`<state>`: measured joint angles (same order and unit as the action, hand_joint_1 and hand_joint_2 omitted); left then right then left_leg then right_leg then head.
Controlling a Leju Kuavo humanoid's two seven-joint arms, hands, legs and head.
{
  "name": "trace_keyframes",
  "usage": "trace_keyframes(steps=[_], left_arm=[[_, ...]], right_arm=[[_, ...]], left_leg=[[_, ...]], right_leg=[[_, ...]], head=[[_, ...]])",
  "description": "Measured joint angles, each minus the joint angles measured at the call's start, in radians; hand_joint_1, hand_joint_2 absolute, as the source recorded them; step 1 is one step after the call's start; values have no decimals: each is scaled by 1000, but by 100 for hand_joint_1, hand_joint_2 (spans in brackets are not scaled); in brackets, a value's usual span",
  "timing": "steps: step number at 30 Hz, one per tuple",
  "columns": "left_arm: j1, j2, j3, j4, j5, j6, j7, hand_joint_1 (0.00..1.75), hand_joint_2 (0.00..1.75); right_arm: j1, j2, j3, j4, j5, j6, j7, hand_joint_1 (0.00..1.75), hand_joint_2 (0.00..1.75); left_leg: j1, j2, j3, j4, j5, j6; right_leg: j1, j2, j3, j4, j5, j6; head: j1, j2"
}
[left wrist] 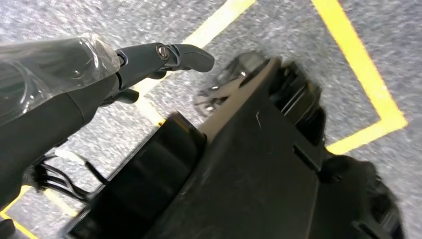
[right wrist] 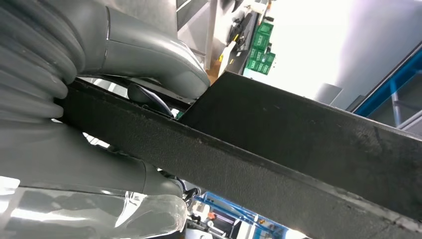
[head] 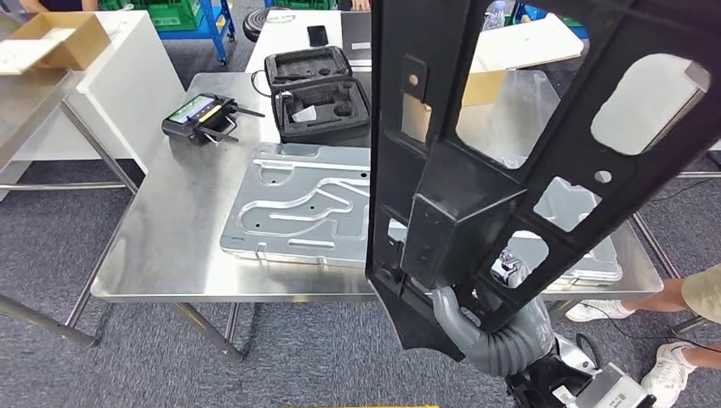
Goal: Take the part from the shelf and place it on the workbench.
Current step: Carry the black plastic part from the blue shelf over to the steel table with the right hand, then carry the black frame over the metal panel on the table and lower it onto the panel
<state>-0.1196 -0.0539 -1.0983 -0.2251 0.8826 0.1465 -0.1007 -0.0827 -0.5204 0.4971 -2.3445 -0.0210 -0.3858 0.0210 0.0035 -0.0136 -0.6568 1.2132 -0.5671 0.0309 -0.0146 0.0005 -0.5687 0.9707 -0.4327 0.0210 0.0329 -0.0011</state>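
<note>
The right hand (head: 485,327) holds the big black part (head: 510,153) tight by its lower end, with the thumb (right wrist: 149,55) on one side of the edge. The part is up in the air, tilted, in front of the near right corner of the shiny workbench (head: 170,246). A flat silver plate (head: 298,204) lies by the near edge of the workbench. A black case (head: 319,93) and a controller (head: 202,117) sit by the far edge. The left hand (left wrist: 99,84) hangs over the floor with its fingers (left wrist: 184,55) spread and nothing in them
</note>
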Motion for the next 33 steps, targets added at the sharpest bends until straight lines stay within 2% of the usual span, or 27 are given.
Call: trace_keyframes(steps=[1,2,3,5,7,8,11,13,15,16,17,18,19,21,22,23,25,27,29,31,32,33], left_arm=[[-2,0,0,0,1,0,-1,0,175],[-4,1,1,0,2,0,-1,0,175],[-4,1,1,0,1,0,-2,0,175],[0,1,0,0,0,0,-1,0,175],[4,2,-1,0,0,1,-2,0,175],[5,2,-1,0,0,1,-3,0,175],[5,2,-1,0,1,1,-6,0,175],[5,3,-1,0,1,1,-6,0,175],[5,3,-1,0,1,1,-6,0,175],[5,3,-1,0,1,1,-6,0,175],[5,3,-1,0,2,1,-6,0,175],[5,4,-1,0,3,1,-6,0,175],[5,4,-1,0,3,1,-7,0,175],[6,4,-1,0,4,1,-7,0,175],[6,4,-1,0,4,1,-7,0,175],[7,4,-1,0,4,1,-7,0,175],[8,4,-1,0,6,1,-7,0,175],[7,5,-1,0,6,1,-7,0,175],[7,5,-1,0,8,0,-7,0,175],[4,5,-1,0,10,-2,-8,0,175],[3,6,0,0,12,-2,-8,0,175],[1,6,0,0,13,-3,-8,0,175]], right_arm=[[0,0,1,0,0,1,0,175,175],[0,1,1,0,0,2,0,175,175],[0,1,2,0,0,2,0,175,175],[0,3,2,0,0,2,0,175,175],[-1,4,2,0,0,2,1,175,175],[-2,4,2,0,0,2,2,175,175],[-3,4,2,0,0,1,3,175,175],[-3,4,2,0,0,1,3,175,175],[-3,4,2,0,-1,1,3,175,175],[-2,4,2,0,-3,1,3,175,175],[-2,5,2,0,-8,1,3,175,175],[-1,5,2,0,-14,0,2,175,175],[-1,5,2,0,-21,0,2,175,175],[-2,5,2,0,-34,0,1,175,175],[-3,5,2,0,-38,0,0,175,175],[-4,5,2,0,-41,-1,-1,175,175],[-5,5,2,0,-43,-1,-2,175,175],[-5,5,1,0,-44,-1,-2,175,175],[-5,5,1,0,-44,-2,-2,175,175],[-5,5,2,0,-43,-3,-2,175,175],[-4,5,2,0,-41,-4,-2,175,175],[-3,5,2,0,-39,-5,-2,175,175]], left_leg=[[0,0,-27,54,-17,-2],[1,1,-37,73,-14,-3],[1,1,-25,49,8,-4],[1,2,41,-90,76,0],[-1,2,93,-203,113,9],[-3,0,100,-223,115,14],[-4,-3,103,-229,120,32],[1,-2,107,-233,124,42],[2,0,107,-233,124,46],[1,2,106,-233,124,48],[1,4,107,-233,123,49],[2,6,109,-232,121,49],[2,9,112,-232,120,48],[0,14,119,-232,113,42],[-3,18,121,-231,110,37],[-5,23,123,-231,107,32],[-7,35,125,-234,104,23],[-4,39,122,-220,90,11],[-1,32,83,-134,41,1],[-1,26,15,6,-17,-4],[-1,25,-8,52,-27,-5],[-1,24,-14,62,-19,-5]], right_leg=[[0,-1,0,0,-1,0],[0,-1,1,0,-1,0],[0,0,2,0,-2,0],[1,3,7,0,-5,5],[5,6,8,2,-9,13],[7,6,7,3,-9,17],[6,5,4,7,-14,30],[4,5,-20,64,-51,39],[3,4,-84,197,-114,45],[2,4,-116,260,-135,48],[2,4,-136,295,-139,49],[1,3,-135,288,-122,49],[1,-1,-114,239,-89,49],[4,-24,-44,93,-22,45],[7,-33,-20,40,-5,41],[10,-37,-8,12,1,36],[14,-25,-10,7,-1,25],[10,-12,-9,3,2,14],[6,-2,-6,0,5,3],[6,5,-6,0,4,-2],[7,8,-5,0,3,-3],[7,12,-4,0,3,-4]], head=[[0,0],[0,0],[0,0],[0,0],[0,0],[0,0],[1,0],[3,0],[4,0],[4,0],[4,0],[4,0],[4,0],[4,0],[4,0],[3,0],[3,0],[2,0],[2,0],[1,0],[1,0],[1,0]])
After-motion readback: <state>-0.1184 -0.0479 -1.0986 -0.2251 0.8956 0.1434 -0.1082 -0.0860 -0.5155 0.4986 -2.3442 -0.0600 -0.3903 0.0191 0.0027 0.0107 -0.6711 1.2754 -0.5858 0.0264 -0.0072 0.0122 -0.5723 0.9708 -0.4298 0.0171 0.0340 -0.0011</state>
